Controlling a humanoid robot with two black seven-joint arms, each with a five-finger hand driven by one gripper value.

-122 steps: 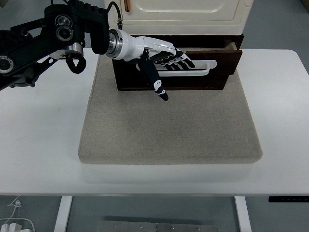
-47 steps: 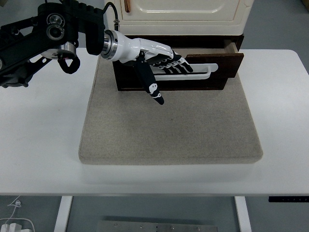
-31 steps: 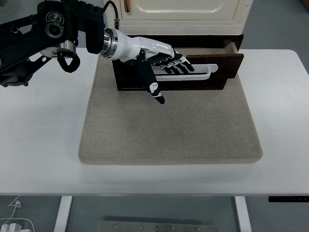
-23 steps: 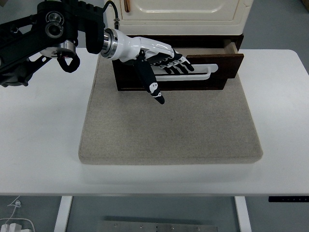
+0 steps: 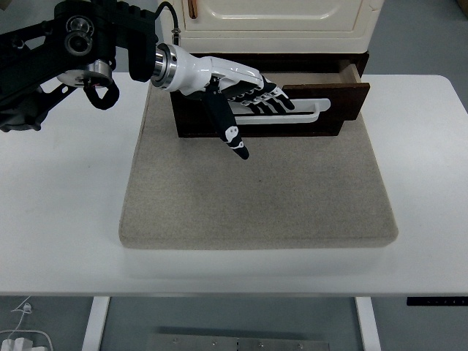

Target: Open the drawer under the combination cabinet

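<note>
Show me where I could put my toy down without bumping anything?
The grey mat in front of the drawer is bare, and so is the white table either side. It's crowded by the drawer handle, where the left hand is.

No text, label, brand, number or sign can be read anywhere in the head view. The cream cabinet (image 5: 278, 18), the dark drawer (image 5: 270, 110), the grey mat (image 5: 256, 197) and the white bench (image 5: 66, 219) all have plain surfaces. The small white marks on the thumb of the left hand (image 5: 241, 95) are too small to make out as letters or symbols.
</note>
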